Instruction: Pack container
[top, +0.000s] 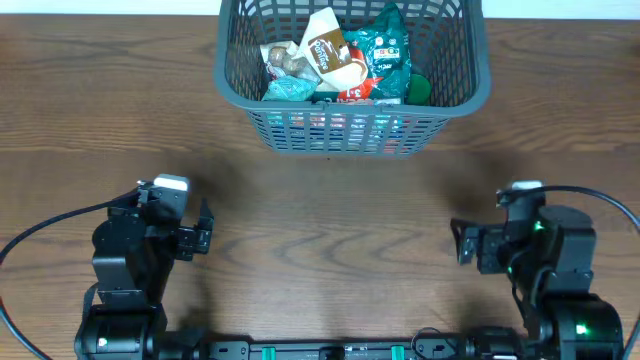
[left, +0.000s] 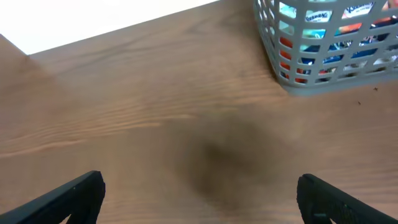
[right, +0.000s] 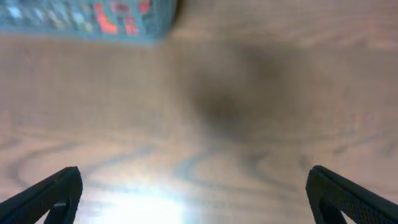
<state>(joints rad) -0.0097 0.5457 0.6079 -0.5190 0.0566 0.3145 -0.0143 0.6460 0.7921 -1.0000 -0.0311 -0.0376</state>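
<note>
The basket (top: 350, 132), holding snack packets (top: 340, 55), sits far-centre on the surface (top: 330, 215), long side running left-right, between and beyond the left pincer (top: 204, 230) and the slightly nearer right pincer (top: 460, 243), both spread apart, empty.

A brown wood-grain desk (top: 330, 210) fills most of the overhead view. Past its far edge runs a white surface (top: 100, 8), which the left wrist view shows as a bright wedge at the upper left. At the far middle a heap of snack packets lies bunched together. A green packet (top: 385, 50) is at the right and a brown-and-white packet (top: 330, 55) at the centre. A teal packet (top: 290, 90) sits low on the left, just beside a red-and-white packet (top: 355, 92). In the right wrist view a bright glare (right: 149, 208) lies on the wood.
</note>
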